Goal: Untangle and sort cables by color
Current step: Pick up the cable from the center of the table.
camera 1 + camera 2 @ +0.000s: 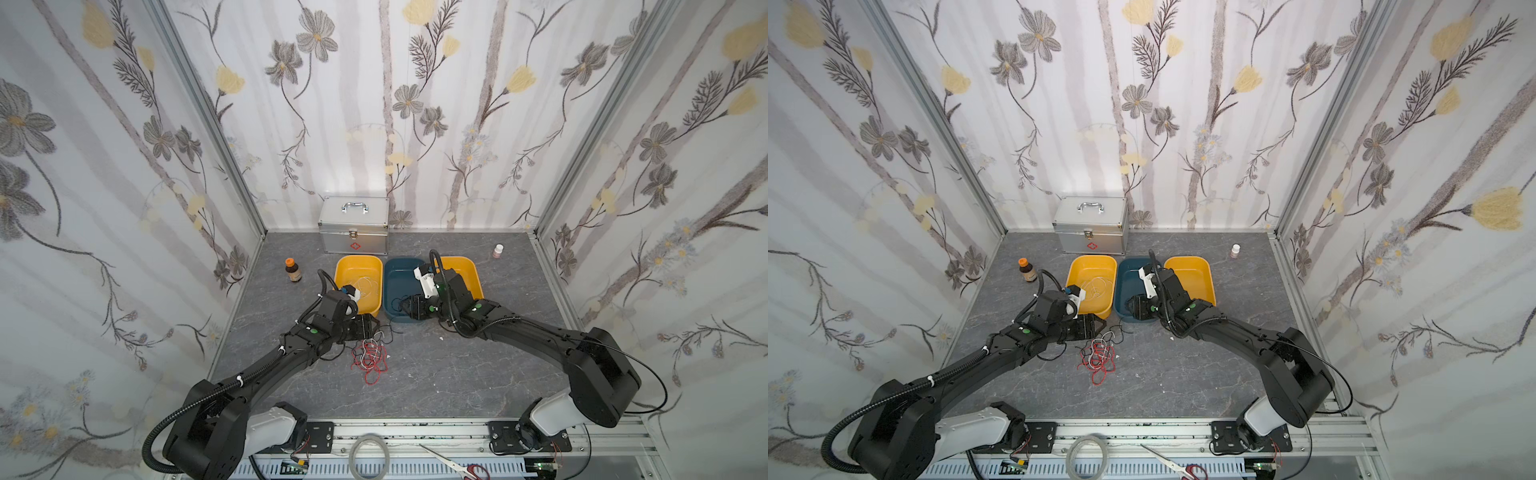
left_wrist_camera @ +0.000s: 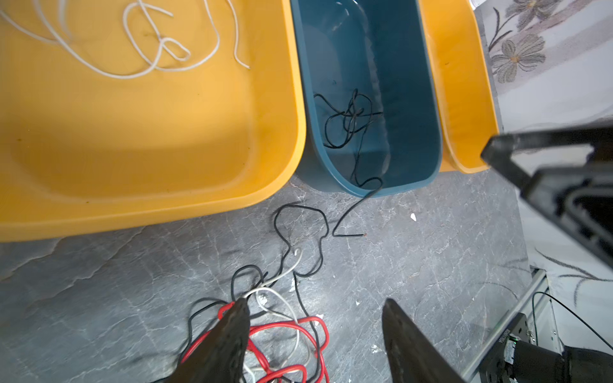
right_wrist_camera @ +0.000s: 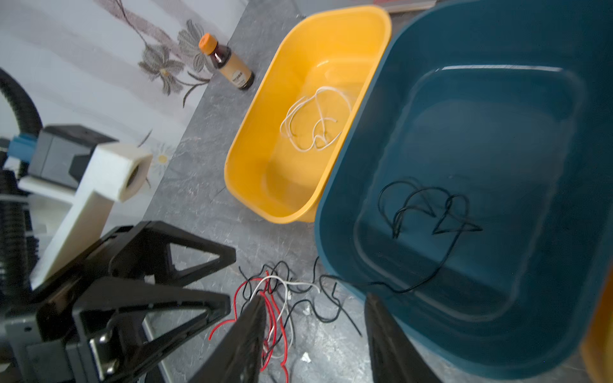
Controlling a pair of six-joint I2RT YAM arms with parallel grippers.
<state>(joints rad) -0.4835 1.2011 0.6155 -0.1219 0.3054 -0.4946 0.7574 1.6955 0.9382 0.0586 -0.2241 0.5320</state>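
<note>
A tangle of red, white and black cables (image 1: 370, 359) lies on the grey table in front of the bins. My left gripper (image 2: 315, 303) hovers open right over the tangle (image 2: 311, 319), one finger (image 2: 235, 331) above the red loops, nothing pinched. My right gripper (image 3: 315, 298) is open and empty at the near end of the blue bin (image 3: 517, 298). In that bin lies a black cable (image 2: 348, 116) whose tail runs over the rim onto the table. A white cable (image 2: 159, 49) lies loose in the left yellow bin (image 1: 338, 266).
The right yellow bin (image 1: 467, 270) stands beside the blue bin (image 1: 395, 270). A silver case (image 1: 354, 228) sits behind the bins. A brown bottle (image 1: 293, 271) stands at far left, a small bottle (image 1: 498, 251) at far right. A tape ring (image 1: 369, 455) and scissors (image 1: 453, 461) lie on the front rail.
</note>
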